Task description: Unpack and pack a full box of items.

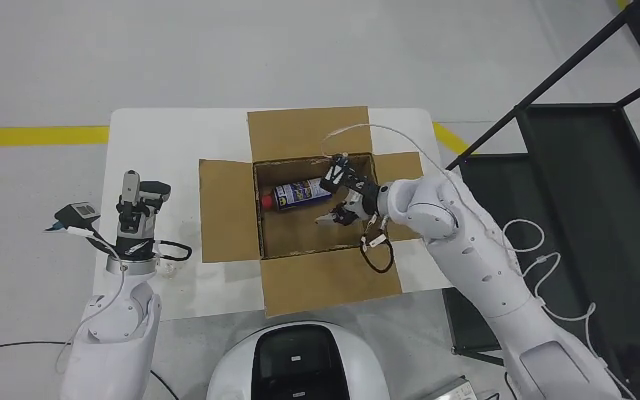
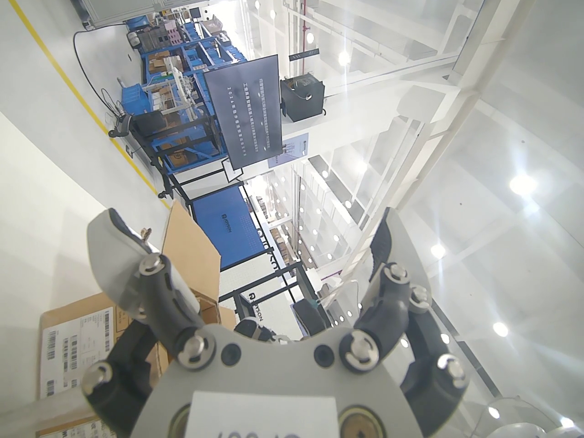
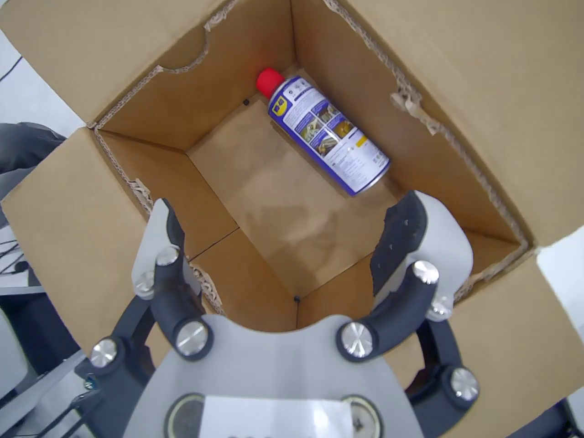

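Note:
An open cardboard box (image 1: 300, 135) stands mid-table with all flaps spread out. Lying on its floor against the far wall is a blue spray can with a red cap (image 1: 296, 193) (image 3: 324, 132). My right gripper (image 1: 340, 200) (image 3: 283, 230) hovers open inside the box's right half, just above and beside the can's base, holding nothing. My left gripper (image 1: 132, 195) (image 2: 246, 248) is at the table's left edge, pointing upward and open, with nothing between its fingers; the box (image 2: 191, 248) appears behind one finger.
The box's flaps (image 1: 226, 210) reach out over the white table (image 1: 180, 135) on every side. A black rack (image 1: 560, 140) stands off the table's right edge. Bare table lies left and behind the box.

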You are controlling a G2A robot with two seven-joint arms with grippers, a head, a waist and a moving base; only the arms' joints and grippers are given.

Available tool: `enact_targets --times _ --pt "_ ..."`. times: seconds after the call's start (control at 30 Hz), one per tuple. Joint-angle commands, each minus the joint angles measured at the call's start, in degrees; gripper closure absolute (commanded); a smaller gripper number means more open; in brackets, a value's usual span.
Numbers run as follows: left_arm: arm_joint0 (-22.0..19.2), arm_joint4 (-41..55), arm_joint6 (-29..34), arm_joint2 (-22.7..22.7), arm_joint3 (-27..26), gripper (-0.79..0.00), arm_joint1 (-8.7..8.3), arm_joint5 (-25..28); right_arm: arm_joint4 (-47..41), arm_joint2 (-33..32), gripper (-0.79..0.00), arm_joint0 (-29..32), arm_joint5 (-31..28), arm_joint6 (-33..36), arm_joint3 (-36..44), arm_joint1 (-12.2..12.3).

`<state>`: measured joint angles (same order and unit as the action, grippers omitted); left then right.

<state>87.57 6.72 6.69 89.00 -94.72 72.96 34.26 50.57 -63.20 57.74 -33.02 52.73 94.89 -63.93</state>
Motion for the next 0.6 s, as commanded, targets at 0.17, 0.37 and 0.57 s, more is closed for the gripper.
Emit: enact_targets --times 0.17,0.37,0.57 --pt "0.0 0.0 0.0 0.0 0.0 -0.785 0.00 0.0 6.5 7.8 -0.785 -9.7 -13.2 -1.9 -11.1 -1.2" --pt "0.0 0.0 0.0 0.0 0.0 -0.785 0.00 0.0 10.4 14.3 -0.785 -16.2 -11.6 -3.0 -18.4 -3.3" --pt "0.0 0.0 0.0 0.0 0.0 -0.785 0.00 0.0 10.4 14.3 -0.785 -16.2 -11.6 -3.0 -18.4 -3.3"
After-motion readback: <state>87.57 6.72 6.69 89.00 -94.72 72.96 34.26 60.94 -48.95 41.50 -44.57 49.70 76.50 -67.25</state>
